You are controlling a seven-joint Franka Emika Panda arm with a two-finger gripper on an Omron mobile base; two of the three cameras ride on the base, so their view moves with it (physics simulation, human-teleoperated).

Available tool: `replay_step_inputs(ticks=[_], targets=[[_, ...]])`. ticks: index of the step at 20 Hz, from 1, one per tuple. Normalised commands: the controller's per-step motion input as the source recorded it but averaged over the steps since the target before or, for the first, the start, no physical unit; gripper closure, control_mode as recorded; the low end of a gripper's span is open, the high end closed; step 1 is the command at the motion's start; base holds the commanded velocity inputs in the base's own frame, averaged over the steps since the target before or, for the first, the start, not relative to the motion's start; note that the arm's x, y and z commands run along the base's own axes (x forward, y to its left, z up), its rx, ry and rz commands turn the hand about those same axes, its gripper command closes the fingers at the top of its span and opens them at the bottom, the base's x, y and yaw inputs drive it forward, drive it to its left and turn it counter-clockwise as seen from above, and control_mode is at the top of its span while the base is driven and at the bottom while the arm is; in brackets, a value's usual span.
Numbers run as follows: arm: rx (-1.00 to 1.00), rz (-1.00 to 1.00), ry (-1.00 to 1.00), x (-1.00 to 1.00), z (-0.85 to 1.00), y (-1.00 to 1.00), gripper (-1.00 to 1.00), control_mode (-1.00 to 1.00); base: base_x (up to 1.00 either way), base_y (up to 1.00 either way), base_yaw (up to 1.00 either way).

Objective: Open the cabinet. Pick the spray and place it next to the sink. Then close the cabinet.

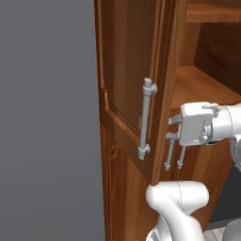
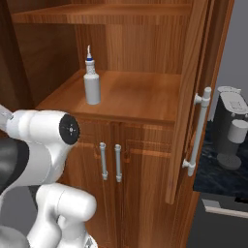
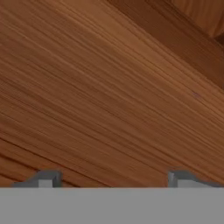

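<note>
While I watch through the left base view, the gripper (image 1: 172, 128) sits at the inner face of the left door (image 1: 129, 70) of the cabinet (image 1: 207, 84), its fingers reaching toward the door edge with nothing between them; the jaws stand wide apart. That door is swung out toward me, its long silver handle (image 1: 146, 118) upright on the outer face, on the far side of the door from the hand. Below the hand are the lower doors' short handles (image 1: 174, 153).

Switching to the right base view, I see the spray (image 2: 91, 82) standing upright on the cabinet's middle shelf (image 2: 140, 97), toward its left front, long axis vertical, well clear of the walls. The right door (image 2: 193, 97) is open too, with a coffee machine (image 2: 231, 126) beyond it. The hand itself is out of frame here.

Through the hand view, the fingertips (image 3: 46, 178) stand far apart and empty, pointing straight at wood grain, close up.

My judgement: the bottle lies to the hand's right and deeper in, so the hand must turn away from the door and come at the bottle's body level, from the front.
</note>
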Motion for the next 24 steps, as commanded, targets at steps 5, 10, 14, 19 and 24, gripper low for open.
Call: replay_step_inputs(ticks=[5,10,14,19,24], targets=[[-0.04,-0.01,-0.09,0.09,0.19,-0.57,-1.00,-1.00,0.00,0.00,0.00],[-0.01,-0.04,-0.14,0.83,0.51,-0.82,-1.00,-1.00,0.00,0.00,0.00],[-0.07,-0.02,-0.17,1.00,0.37,-0.37,-1.00,-1.00,0.00,0.00,0.00],[-0.16,-0.01,-0.19,0.89,0.03,-0.35,-1.00,-1.00,0.00,0.00,0.00],[-0.25,-0.05,-0.35,0.33,-0.26,-0.06,-1.00,-1.00,0.00,0.00,0.00]])
